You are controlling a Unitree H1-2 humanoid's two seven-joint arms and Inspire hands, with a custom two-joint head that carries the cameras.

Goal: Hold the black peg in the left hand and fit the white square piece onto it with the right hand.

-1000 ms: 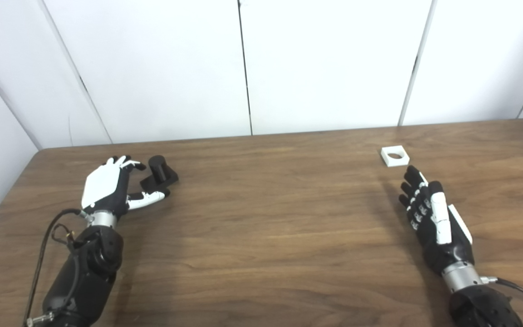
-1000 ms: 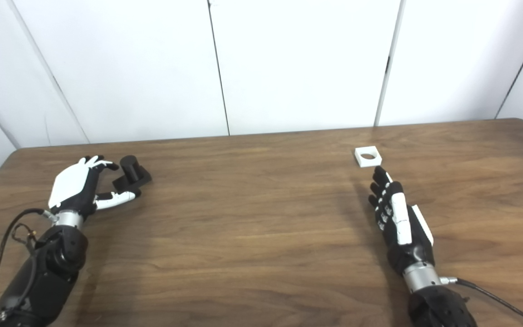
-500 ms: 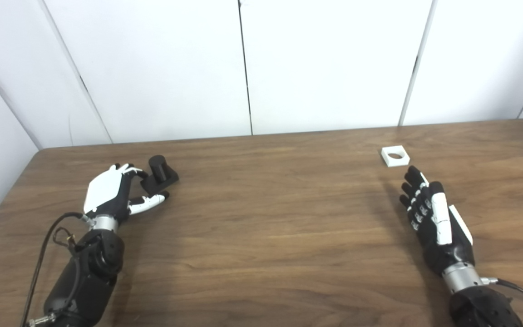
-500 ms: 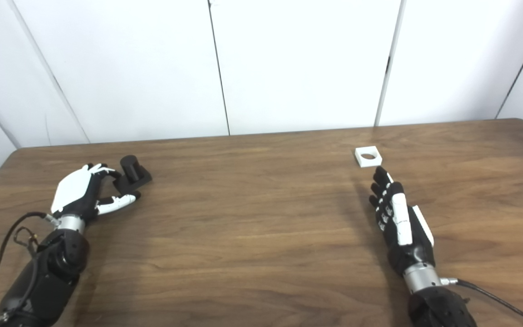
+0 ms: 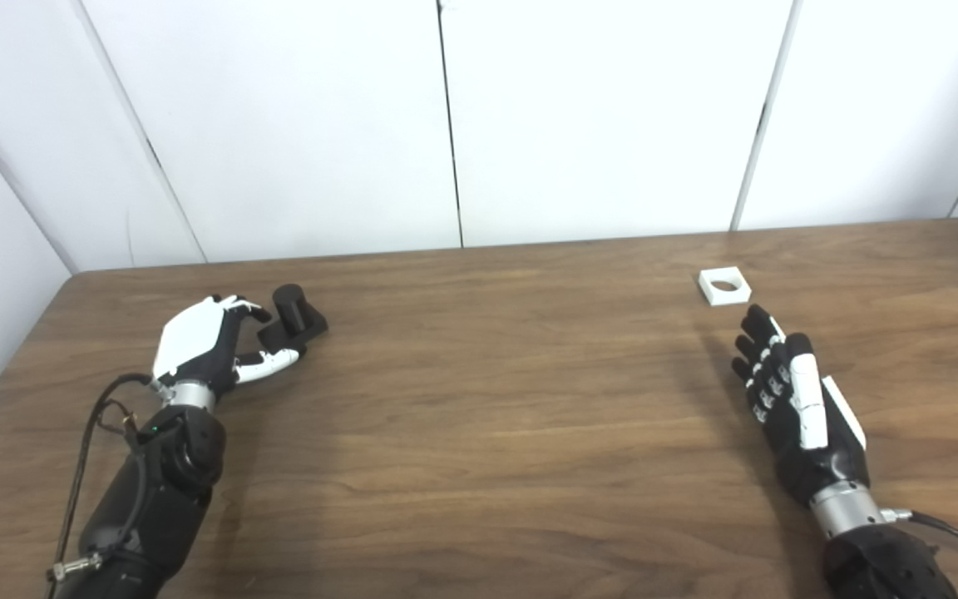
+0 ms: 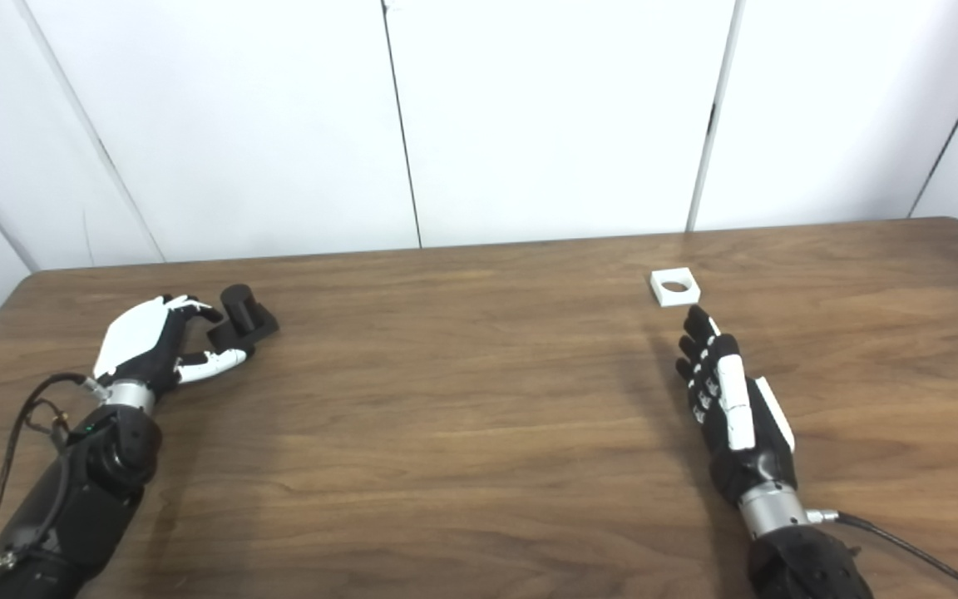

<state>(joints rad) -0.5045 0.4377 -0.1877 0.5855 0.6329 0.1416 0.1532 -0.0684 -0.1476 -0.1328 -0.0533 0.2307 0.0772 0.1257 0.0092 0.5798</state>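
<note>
The left hand curls beside the black peg, its fingers hiding any contact; grip unclear. The right hand lies spread flat and empty near the white square piece.

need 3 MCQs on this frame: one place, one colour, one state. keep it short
1. Where does the white square piece lie?
A. on the table just beyond the right hand
B. in the left hand
C. on the peg

2. What colour is the peg?
A. white
B. black
C. red

3. What state is the right hand in?
A. shut on the piece
B. open, holding nothing
C. closed in a fist

Answers:
1 A: the piece sits on the wood ahead of the fingertips, apart from them.
2 B: the peg and its base by the left hand are black.
3 B: the fingers are stretched out, nothing between them.
</note>
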